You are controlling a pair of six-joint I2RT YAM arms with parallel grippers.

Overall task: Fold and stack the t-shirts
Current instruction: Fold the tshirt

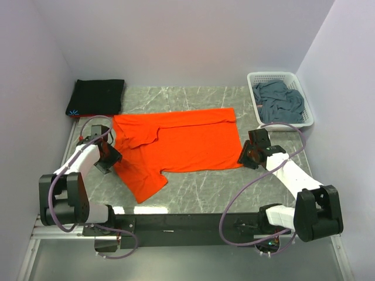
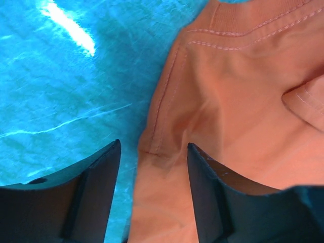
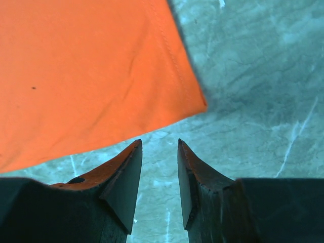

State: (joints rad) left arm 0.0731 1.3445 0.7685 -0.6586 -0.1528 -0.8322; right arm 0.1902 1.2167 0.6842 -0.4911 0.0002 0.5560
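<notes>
The orange t-shirt (image 1: 179,143) lies spread across the middle of the table, its far edge folded over, a sleeve pointing toward the front. My left gripper (image 1: 107,157) is open at the shirt's left edge; in the left wrist view the orange cloth (image 2: 238,96) lies between and under the jaws (image 2: 153,147). My right gripper (image 1: 246,156) is open and empty just off the shirt's near right corner (image 3: 195,104), over bare table (image 3: 159,144). The black t-shirt (image 1: 96,96) lies folded at the back left. The blue-grey t-shirt (image 1: 281,100) sits crumpled in the basket.
The white lattice basket (image 1: 252,81) stands at the back right against the wall. The table is grey marble (image 1: 205,184). Walls close in on the left, back and right. A black rail (image 1: 176,222) runs along the near edge between the arm bases.
</notes>
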